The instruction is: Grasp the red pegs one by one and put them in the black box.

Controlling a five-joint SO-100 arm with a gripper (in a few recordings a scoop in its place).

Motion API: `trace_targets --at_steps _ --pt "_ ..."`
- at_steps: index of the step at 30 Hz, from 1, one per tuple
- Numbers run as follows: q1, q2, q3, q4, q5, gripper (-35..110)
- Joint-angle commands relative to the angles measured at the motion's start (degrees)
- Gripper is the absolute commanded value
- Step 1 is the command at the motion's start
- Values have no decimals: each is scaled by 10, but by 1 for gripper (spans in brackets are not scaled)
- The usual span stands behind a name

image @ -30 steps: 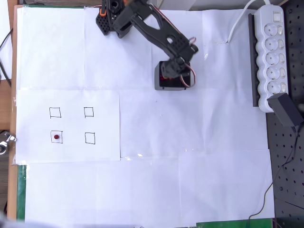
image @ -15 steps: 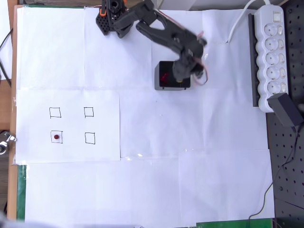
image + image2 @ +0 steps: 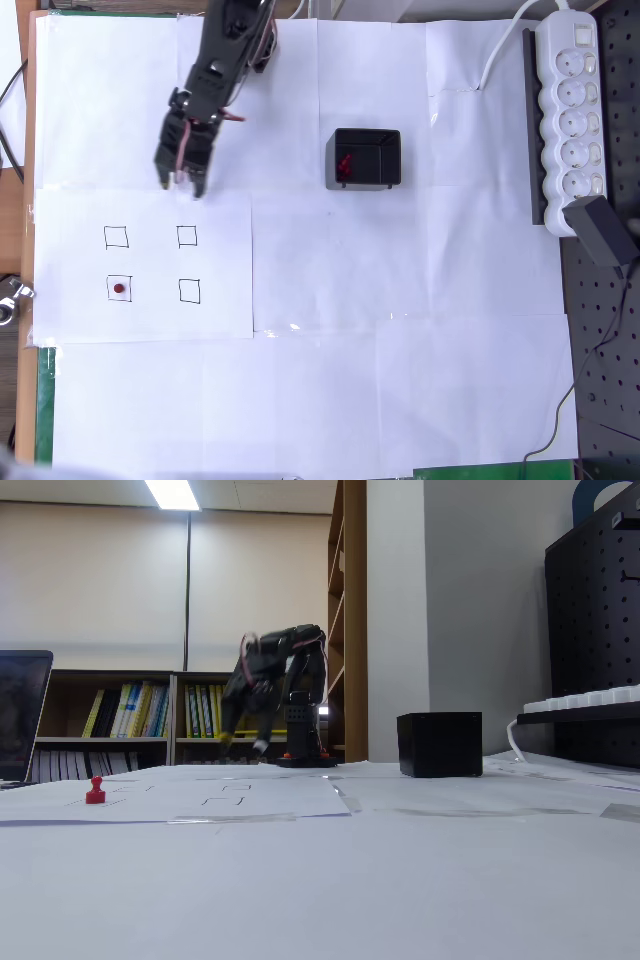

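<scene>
Last red peg (image 3: 95,791) upright in its near-left square (image 3: 119,289), alone on the sheet. Farther back, gripper (image 3: 182,183) swung away from the black box (image 3: 366,158), empty, fingers slightly spread. Red pegs dropped inside the box; one pick left, probably.

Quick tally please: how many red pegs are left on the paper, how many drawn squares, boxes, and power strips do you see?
Red pegs on the paper: 1
Drawn squares: 4, the first at
Black box: 1, with red inside, number unclear
Power strip: 1
Total: 7
</scene>
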State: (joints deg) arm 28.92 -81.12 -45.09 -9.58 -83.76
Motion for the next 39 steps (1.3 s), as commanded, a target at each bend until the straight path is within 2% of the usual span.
trace_targets --at_steps 1,3,10,22,39 --pt "23 -116 -68 154 -26 17" --pt "28 -190 -100 221 -34 17" --pt "14 -353 -236 275 -58 17" --pt "-4 -490 -400 287 -61 15" --pt "-33 -558 -488 311 -69 15"
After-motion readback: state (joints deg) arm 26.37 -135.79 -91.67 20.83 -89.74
